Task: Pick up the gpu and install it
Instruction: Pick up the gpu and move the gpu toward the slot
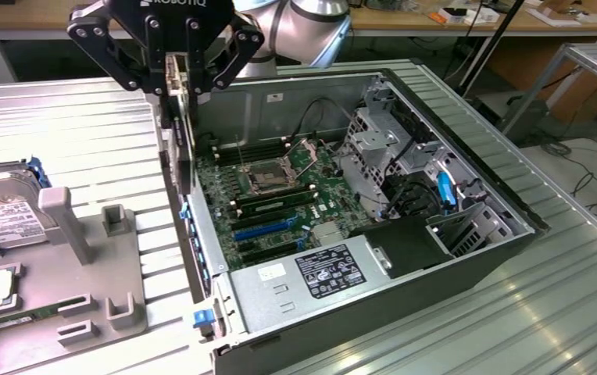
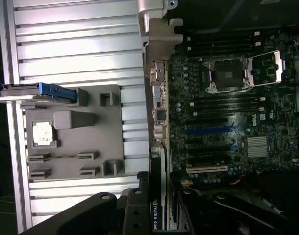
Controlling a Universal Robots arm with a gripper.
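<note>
Above open case (image 1: 455,269) wall: clamped gpu (image 1: 180,156) edge-on in partly closed gripper (image 1: 180,87), clear of motherboard (image 1: 277,195).

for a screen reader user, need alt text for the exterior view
The gripper holds the gpu on edge, hanging at the exterior view's left side of the open computer case, beside the exposed motherboard. A grey tray further left carries a hard drive.
</note>
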